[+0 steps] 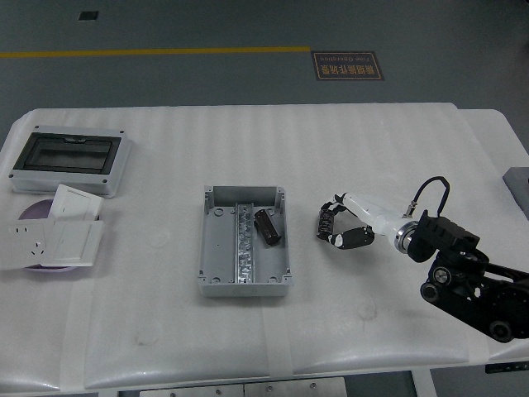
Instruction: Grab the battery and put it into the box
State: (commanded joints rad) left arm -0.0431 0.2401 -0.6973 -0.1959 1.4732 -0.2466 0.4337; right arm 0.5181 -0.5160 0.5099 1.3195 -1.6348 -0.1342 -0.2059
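Observation:
A dark cylindrical battery point(266, 227) lies inside the open grey box point(219, 248) at the middle of the table, in its right half beside a metal rail. My right hand point(332, 225) hovers just right of the box, apart from it, its fingers closed around a dark ribbed object. Its black arm point(467, 277) comes in from the lower right. My left arm is out of view.
A grey enclosure with a dark window point(70, 159) stands at the far left. In front of it white switch plates point(58, 236) lie over a purple disc point(35, 210). A dark object point(518, 184) shows at the right edge.

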